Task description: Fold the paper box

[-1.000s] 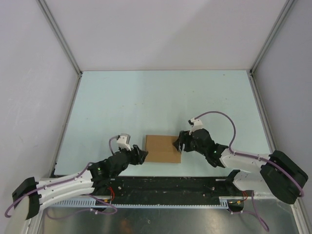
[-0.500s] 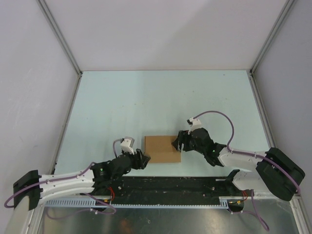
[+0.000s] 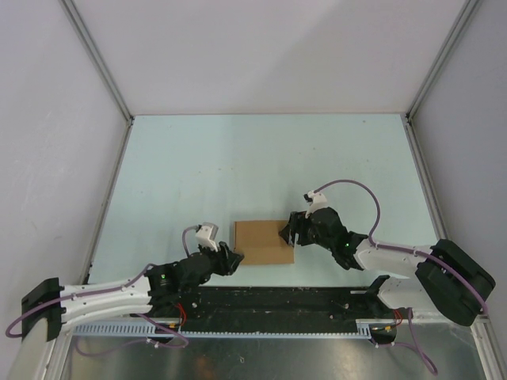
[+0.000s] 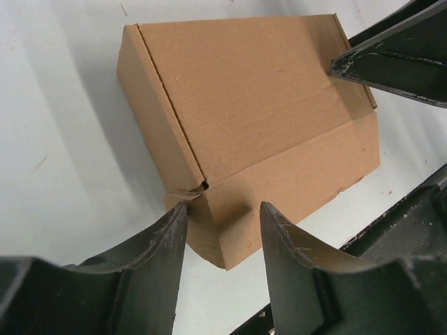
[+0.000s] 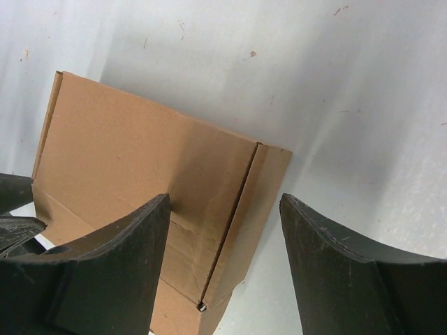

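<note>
Partly hidden: paper box [image 3: 261,240] edges under left gripper [image 3: 234,256], right gripper [image 3: 287,233].

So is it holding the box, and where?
Hard to tell. The left gripper straddles a near corner of the box, maybe pinching it. The right gripper is open at the other end.

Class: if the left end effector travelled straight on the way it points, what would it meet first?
The cardboard box: its near corner lies directly ahead, between the open fingers of the left end effector. Depth is hard to judge, but nothing else intervenes.
</note>
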